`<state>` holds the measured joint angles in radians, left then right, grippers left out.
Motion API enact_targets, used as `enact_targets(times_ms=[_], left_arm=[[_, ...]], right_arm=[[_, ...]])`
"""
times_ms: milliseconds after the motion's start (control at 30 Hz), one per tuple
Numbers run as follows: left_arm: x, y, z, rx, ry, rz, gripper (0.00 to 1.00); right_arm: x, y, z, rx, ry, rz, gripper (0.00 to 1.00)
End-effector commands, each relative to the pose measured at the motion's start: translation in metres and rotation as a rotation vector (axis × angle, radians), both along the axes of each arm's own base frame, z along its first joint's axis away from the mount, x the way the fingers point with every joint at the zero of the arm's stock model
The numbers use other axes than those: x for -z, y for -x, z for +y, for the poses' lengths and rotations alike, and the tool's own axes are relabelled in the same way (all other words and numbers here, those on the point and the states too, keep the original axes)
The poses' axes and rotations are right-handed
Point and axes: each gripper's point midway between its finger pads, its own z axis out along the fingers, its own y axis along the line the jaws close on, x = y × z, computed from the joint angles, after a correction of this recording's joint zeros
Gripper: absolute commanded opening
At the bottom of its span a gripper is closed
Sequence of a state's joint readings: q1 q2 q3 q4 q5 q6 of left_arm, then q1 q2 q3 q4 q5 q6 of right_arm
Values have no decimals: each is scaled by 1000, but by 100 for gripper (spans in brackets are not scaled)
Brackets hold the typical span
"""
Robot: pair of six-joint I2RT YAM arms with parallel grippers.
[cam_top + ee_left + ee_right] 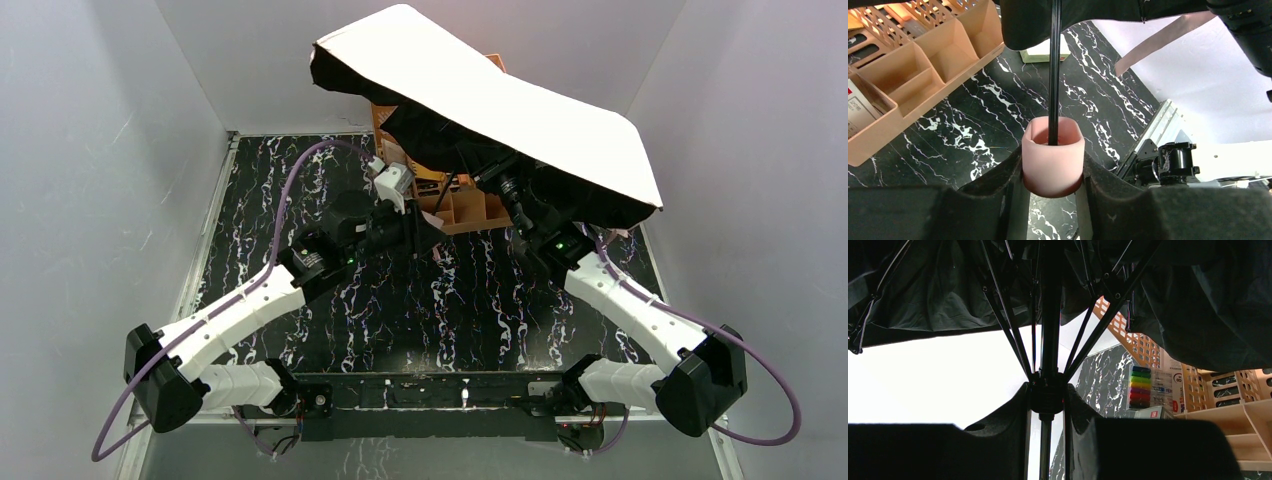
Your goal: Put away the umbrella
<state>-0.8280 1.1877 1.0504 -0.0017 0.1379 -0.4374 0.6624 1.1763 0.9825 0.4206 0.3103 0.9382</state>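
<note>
**Open umbrella [480,100] held over the table [400,310]**

It is spread open and tilted, pale side up, above the orange organiser [462,208]. The left gripper [1053,172] is clenched on the pink handle [1053,150]. The right gripper [1047,402] clasps the black runner [1047,392] on the shaft [1050,315], below the ribs [1003,325].

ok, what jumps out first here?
The open umbrella, pale pink on top and black beneath, hangs tilted over the rear of the table and hides most of the orange organiser. The left gripper clamps its pink handle low down. The right gripper grips the runner up under the black side.
</note>
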Motion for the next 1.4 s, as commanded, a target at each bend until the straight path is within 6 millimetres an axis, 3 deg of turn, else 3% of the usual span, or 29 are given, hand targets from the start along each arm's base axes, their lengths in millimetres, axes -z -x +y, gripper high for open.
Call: enact_targets(times_ms=[0,133,233,467,567,800,1000,1133,1367], left_arm=[[-36,-4,-1,-8,60,-76,10],[-48,-10,-3,-23,66,-100,0],[-67,-16,-4,-42,88,-135,0],[-159,-30,-6,-73,194,-319,0],[-185,-34,-7,-74,192,-384,0],[-182,-45,-10,-103,168,-382,0],[-179,-49,-1,-160,144,-342,0],[-177,-45,6,-170,97,-291,0],[-169,-23,45,-245,42,-173,0]], right_arm=[[-65,12,-9,-8,-114,-150,0],[-65,18,0,-66,-66,-120,0],[-51,25,5,-113,-14,-75,0],[-21,64,40,-297,52,20,0],[-12,70,42,-303,46,35,0],[-12,73,51,-346,45,23,0],[-53,76,50,-342,95,-97,0],[-78,90,63,-402,105,-124,0],[-89,128,100,-542,134,-84,0]])
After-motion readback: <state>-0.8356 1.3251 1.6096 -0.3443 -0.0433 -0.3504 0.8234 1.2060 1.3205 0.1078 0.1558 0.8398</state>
